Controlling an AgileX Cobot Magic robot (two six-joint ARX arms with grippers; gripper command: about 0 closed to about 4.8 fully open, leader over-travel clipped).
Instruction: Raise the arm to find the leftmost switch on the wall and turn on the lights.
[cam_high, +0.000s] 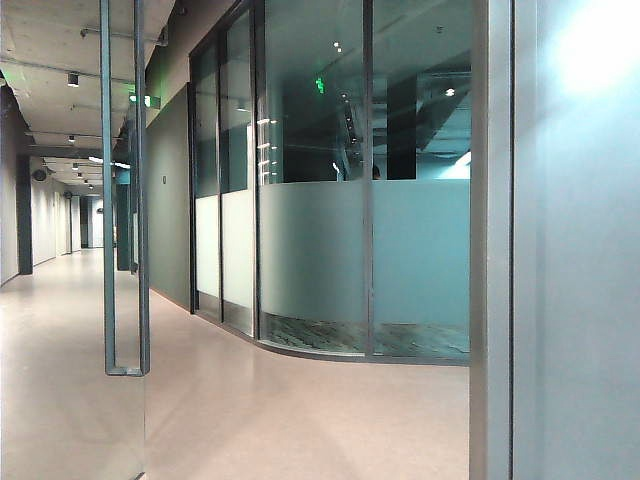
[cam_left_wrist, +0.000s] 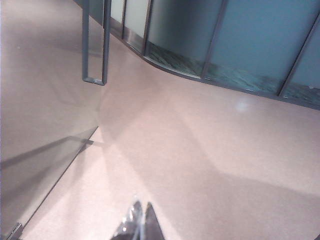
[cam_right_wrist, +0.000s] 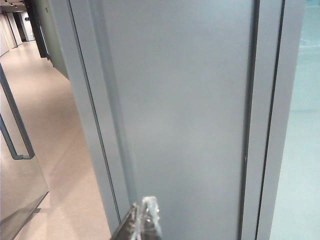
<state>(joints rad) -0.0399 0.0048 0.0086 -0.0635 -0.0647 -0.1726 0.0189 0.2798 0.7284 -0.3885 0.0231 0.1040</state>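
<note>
Searching remained the step: no switch was seen, the right gripper (cam_right_wrist: 144, 220) was pressed together near the wall panel (cam_right_wrist: 185, 110), the left gripper (cam_left_wrist: 140, 225) was likewise closed over the floor (cam_left_wrist: 200, 165), and raising was judged necessary next.

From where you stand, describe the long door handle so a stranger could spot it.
Look to the corridor on the left of the exterior view, where a glass door stands open. The handle is the tall grey metal loop on its edge, the only slim bar that stops above the floor, unlike the window frames.

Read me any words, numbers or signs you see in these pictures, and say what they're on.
No readable text.
Green lit sign behind the glass partition: too small and blurred.
Left gripper over the floor and right gripper facing the grey wall panel: no markings.
</note>
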